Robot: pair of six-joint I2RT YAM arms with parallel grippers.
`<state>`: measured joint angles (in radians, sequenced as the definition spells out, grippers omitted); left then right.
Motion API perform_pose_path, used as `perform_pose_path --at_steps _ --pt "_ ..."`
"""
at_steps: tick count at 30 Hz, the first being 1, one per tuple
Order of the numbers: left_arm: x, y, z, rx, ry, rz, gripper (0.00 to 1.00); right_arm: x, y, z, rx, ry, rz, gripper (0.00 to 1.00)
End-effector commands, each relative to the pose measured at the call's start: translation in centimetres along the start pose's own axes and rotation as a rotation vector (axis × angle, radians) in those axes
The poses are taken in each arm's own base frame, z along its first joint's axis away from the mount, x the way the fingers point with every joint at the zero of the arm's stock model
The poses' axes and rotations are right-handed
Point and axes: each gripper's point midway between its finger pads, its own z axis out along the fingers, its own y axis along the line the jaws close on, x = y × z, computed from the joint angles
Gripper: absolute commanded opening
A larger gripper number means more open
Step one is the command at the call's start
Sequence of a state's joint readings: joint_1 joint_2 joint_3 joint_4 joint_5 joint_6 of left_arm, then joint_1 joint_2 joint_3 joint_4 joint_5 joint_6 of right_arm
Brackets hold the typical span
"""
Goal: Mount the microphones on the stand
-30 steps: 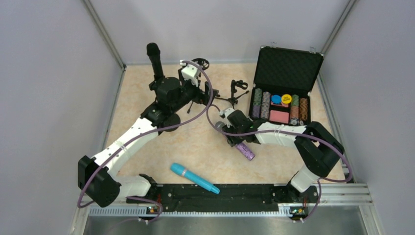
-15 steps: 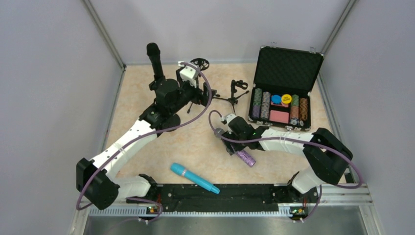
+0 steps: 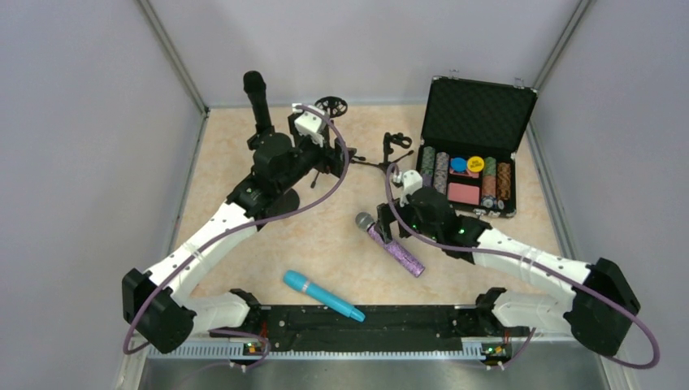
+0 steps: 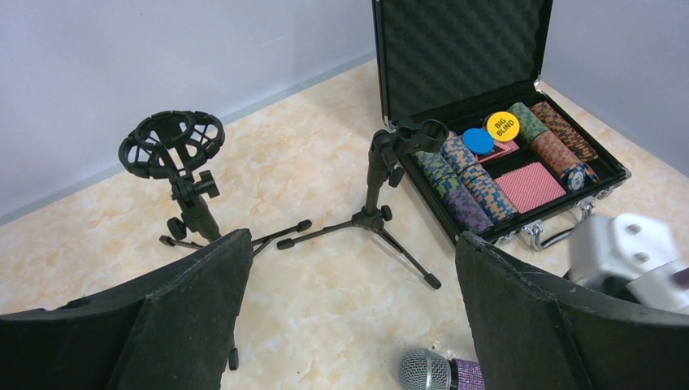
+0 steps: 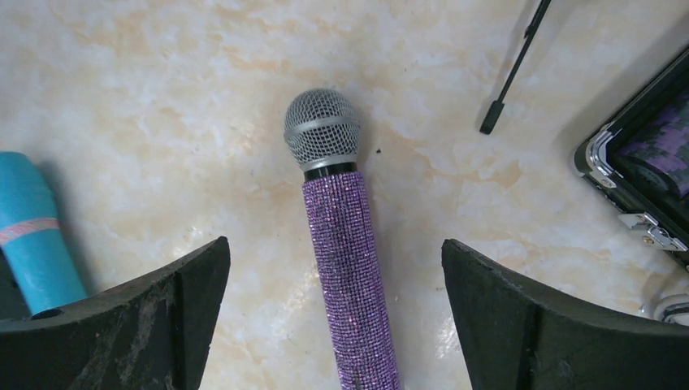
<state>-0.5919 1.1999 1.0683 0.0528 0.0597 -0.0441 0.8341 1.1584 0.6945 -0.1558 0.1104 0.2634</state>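
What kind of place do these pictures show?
Probably a robot test cell in a lab, not a studio. Plain grey walls in aluminium framing enclose a table, the left arm and right arm stand on a mounting rail, and the props are unrelated: a purple microphone, a poker chip case.

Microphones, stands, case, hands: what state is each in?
Black microphone, upright at back left.
Purple microphone, lying flat, unheld.
Cyan microphone, lying flat, unheld.
Ring stand, empty.
Clip stand, empty.
Chip case, lid open.
Left hand, open, empty.
Right hand, open above purple microphone.
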Motion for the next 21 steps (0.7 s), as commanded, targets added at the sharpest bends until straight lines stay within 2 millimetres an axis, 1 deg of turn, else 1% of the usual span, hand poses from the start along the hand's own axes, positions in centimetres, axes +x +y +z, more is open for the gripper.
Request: perform_pose_path --at_steps 1,3,5,11,14,18,21 --pt "-1.8 -0.6 -0.8 0.033 -0.067 0.041 0.99 -3.3 -0.2 -1.8 -0.096 -0.148 0.146 0.99" --pt "-1.6 -0.8 -0.9 0.053 -0.063 0.073 0.99 -4.1 -0.3 -2.6 -0.159 -0.186 0.201 0.99" --pt "-1.5 -1.1 -0.9 0.074 -0.059 0.085 0.99 -5.2 -0.7 -3.6 -0.183 -0.240 0.238 0.99" --pt "-0.5 -2.2 -0.8 0.148 -0.024 0.130 0.99 -6.6 -2.9 -5.6 -0.150 -0.325 0.308 0.99" --pt "0.2 -2.8 -0.8 0.195 -0.011 0.157 0.99 -6.7 -4.2 -6.2 -0.156 -0.343 0.375 0.99" --pt "1.4 -3.1 -0.3 0.222 0.023 0.172 0.99 -6.2 -3.6 -6.5 -0.295 -0.318 0.472 0.99" --pt "2.3 -3.3 0.2 0.238 0.049 0.172 0.99 -5.3 -3.7 -6.2 -0.336 -0.292 0.516 0.99"
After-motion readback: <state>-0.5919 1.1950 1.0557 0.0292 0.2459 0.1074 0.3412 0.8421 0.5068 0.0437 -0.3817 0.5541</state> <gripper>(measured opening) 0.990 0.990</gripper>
